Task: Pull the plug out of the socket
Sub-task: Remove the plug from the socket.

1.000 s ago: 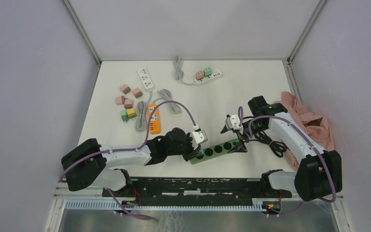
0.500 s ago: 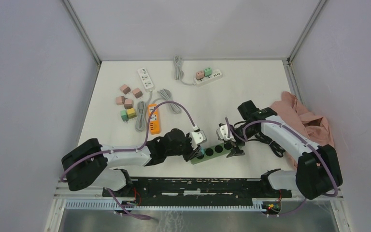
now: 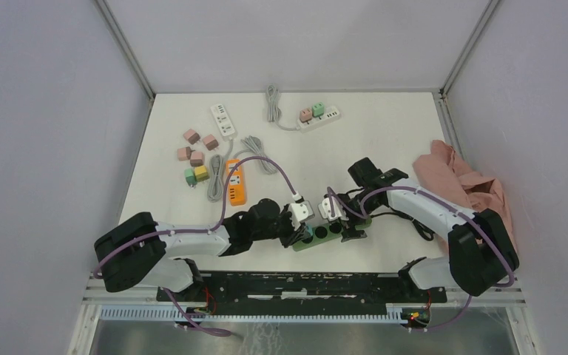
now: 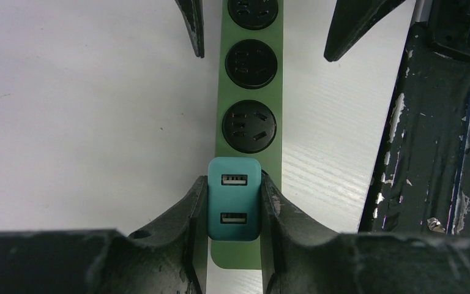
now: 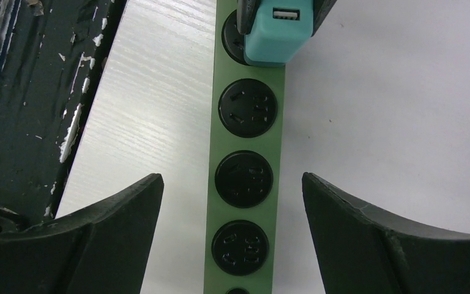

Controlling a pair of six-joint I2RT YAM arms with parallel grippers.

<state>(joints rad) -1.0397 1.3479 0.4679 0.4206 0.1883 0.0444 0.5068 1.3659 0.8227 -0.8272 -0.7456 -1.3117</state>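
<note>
Gripping the rounded teal plastic charger plug [image 4: 234,199], the left gripper [image 4: 234,190] has its matt black jaws closed snugly on the plug's two smooth sides. The plug sits in the end socket of the long flat green plastic power strip [image 4: 251,92]. The strip lies on the white bench [image 4: 67,122] near its front edge, beside a scuffed black rail [image 4: 440,153] with chipped paint. The bench is smooth, with a faint grain close to the rail. The right gripper [image 5: 231,179] straddles the strip further along. Its curved, pointed jaws are spread wide, one on each side and clear of the green edges.

Two USB ports show on the plug's face. Beyond it the left wrist view shows three empty round black sockets, the farthest cut off by the frame.

Farther back on the bench lie:
- a bare white power strip [image 3: 222,120];
- a second white power strip [image 3: 319,118] carrying one pink and one green block;
- one orange power strip [image 3: 236,182];
- four pink cube-shaped blocks [image 3: 197,157];
- one green cube [image 3: 190,176];
- one yellow cube [image 3: 201,173].

A crumpled pink cloth [image 3: 466,185] lies at the right edge.
</note>
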